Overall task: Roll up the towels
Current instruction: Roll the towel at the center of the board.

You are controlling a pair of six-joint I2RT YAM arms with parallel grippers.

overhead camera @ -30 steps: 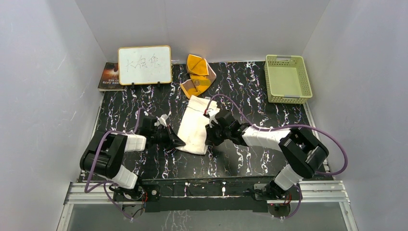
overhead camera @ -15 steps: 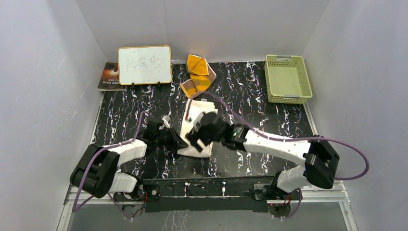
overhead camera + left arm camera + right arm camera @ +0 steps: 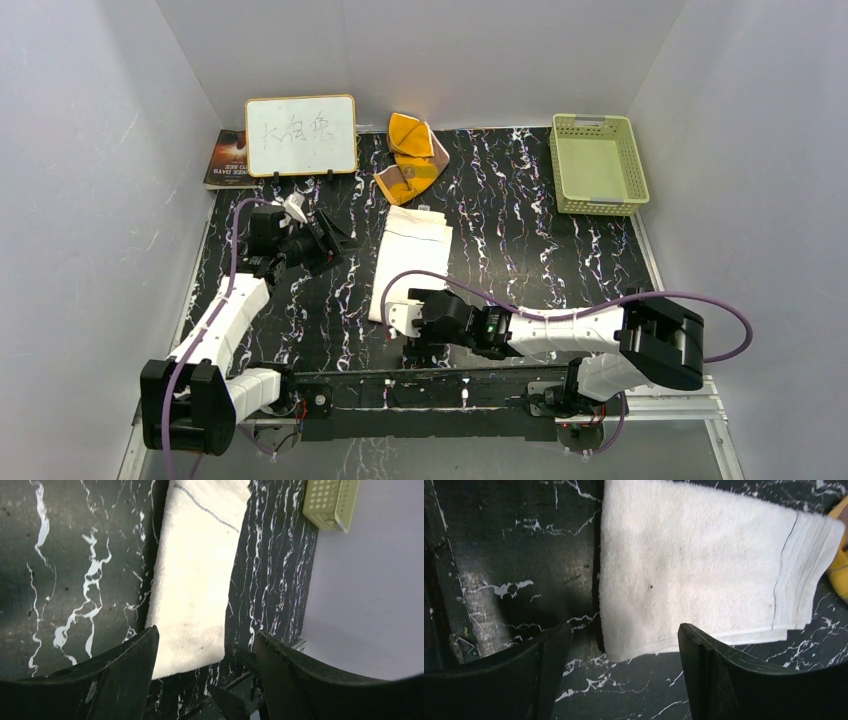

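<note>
The white towel [image 3: 412,262] lies flat on the desk [image 3: 520,200], long axis running 6 to 12 o'clock. The right end effector [image 3: 404,322] hovers at its 6 o'clock end, fingers spread and empty. The left end effector [image 3: 328,238], likewise spread, is farther off at 9.

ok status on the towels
Both open: left hand aside, right hand at near end of white towel. Flat, not rolled. orange towel bunched at back. Nothing blocking.

Top camera looks down from behind; both wrist cameras closely share the cream towel [image 3: 412,260].
</note>
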